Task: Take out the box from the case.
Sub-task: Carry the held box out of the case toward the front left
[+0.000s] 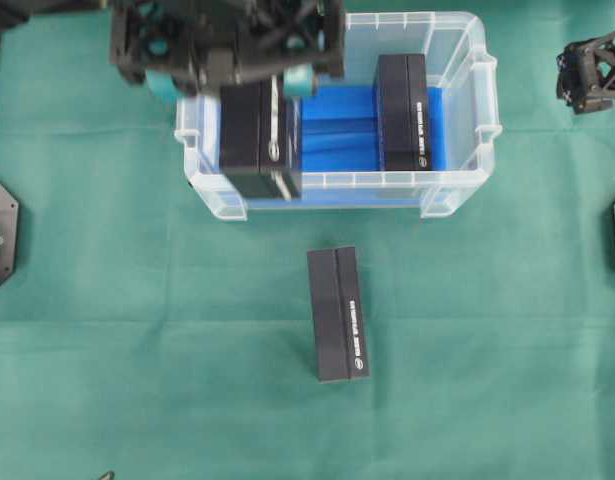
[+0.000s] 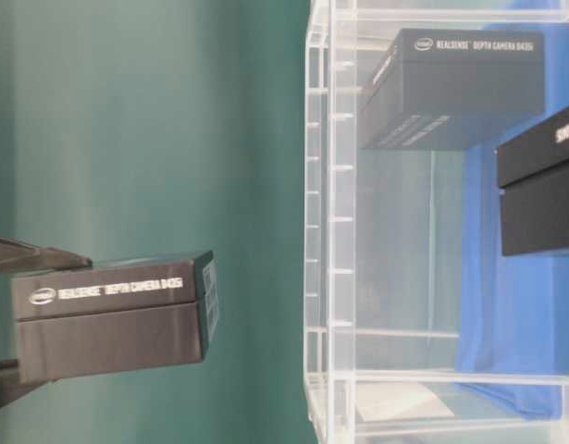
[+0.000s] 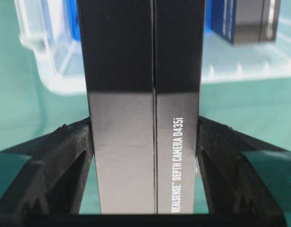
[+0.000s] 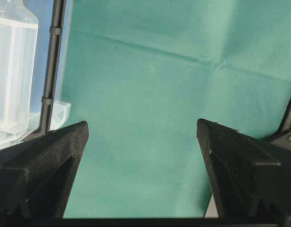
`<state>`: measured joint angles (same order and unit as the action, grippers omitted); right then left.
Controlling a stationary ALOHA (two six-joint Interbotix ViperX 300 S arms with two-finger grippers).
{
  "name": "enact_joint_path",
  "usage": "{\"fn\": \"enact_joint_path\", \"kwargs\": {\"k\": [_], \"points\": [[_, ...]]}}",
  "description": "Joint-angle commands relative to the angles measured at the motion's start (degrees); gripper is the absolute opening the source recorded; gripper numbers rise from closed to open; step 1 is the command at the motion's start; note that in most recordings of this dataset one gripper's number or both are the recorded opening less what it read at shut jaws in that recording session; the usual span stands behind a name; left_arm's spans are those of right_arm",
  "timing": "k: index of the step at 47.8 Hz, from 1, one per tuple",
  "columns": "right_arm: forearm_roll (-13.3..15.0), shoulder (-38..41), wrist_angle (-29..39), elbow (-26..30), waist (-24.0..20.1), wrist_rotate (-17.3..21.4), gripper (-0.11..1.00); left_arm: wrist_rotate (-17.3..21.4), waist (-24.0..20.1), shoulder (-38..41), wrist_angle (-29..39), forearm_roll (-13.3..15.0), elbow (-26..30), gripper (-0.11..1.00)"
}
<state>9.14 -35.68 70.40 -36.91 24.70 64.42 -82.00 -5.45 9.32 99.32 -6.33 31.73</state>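
The left pincer is clamped on a black box — its two fingers press the box's long side faces, and the box juts straight out from between them. From overhead, that held box hangs over the left end of the case, above its near rim. A second box stands inside the case; a third lies on the green table. The right pincer gapes wide over bare cloth — nothing between its fingers.

Robot lab bench, green cloth over table, boxed depth cameras
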Motion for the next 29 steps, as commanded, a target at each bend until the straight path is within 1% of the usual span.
{"fn": "enact_joint_path", "kwargs": {"k": [1, 8, 22, 25, 29], "points": [[0.2, -0.4, -0.1, 0.5, -0.1, -0.1, 0.9, -2.1, 2.9, -1.8, -0.1, -0.8, 1.0, 0.6], [0.3, -0.6, 0.0, 0.4, -0.1, -0.2, 0.9, -6.6, 7.4, -1.8, -0.1, -1.2, 0.4, 0.6], [0.3, -1.1, 0.0, 0.4, -0.1, -0.3, 0.9, -17.8, 16.5, -1.4, 1.2, -1.2, 0.3, 0.6], [0.3, -1.1, 0.0, 0.4, -0.1, -0.3, 0.9, -19.8, 18.2, -1.3, 1.7, -1.2, 0.4, 0.6], [0.3, -1.1, 0.0, 0.4, -0.1, -0.3, 0.9, -21.4, 19.6, -1.1, 1.9, -1.2, 0.4, 0.6]]}}
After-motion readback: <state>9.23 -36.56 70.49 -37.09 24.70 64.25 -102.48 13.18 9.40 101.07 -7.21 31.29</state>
